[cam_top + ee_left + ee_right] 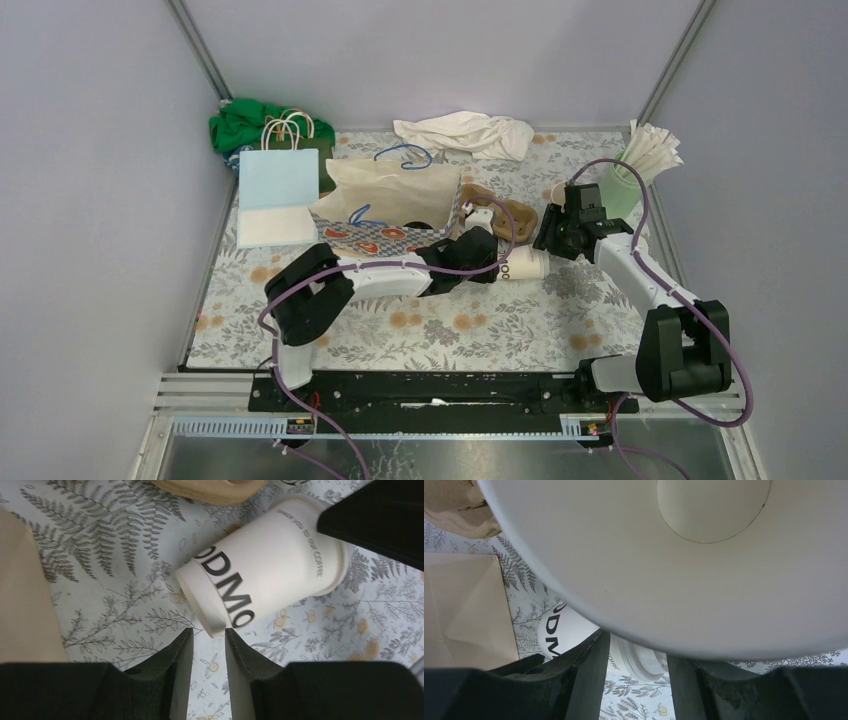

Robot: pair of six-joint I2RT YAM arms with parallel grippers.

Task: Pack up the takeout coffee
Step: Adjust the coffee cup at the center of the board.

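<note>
Fern-print tablecloth (100,595) bears a tipped cream paper cup (265,565), likely light and crushable. My left gripper (208,632), narrowly open and empty, should pinch its middle gently.

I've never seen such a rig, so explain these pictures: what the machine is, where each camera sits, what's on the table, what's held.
The machine is two robot arms at the table's near edge, each ending in a two-finger gripper. The wide picture comes from a camera above and behind them; the other two come from cameras on the wrists. On the fern-print tablecloth lie a patterned paper bag, a blue bag, a white cloth, a brown cup carrier and a green tumbler of straws. The left gripper is open and empty, its tips at the base of a cream cup lying on its side. An open cup fills the right gripper's view; whether it is gripped is unclear.
</note>
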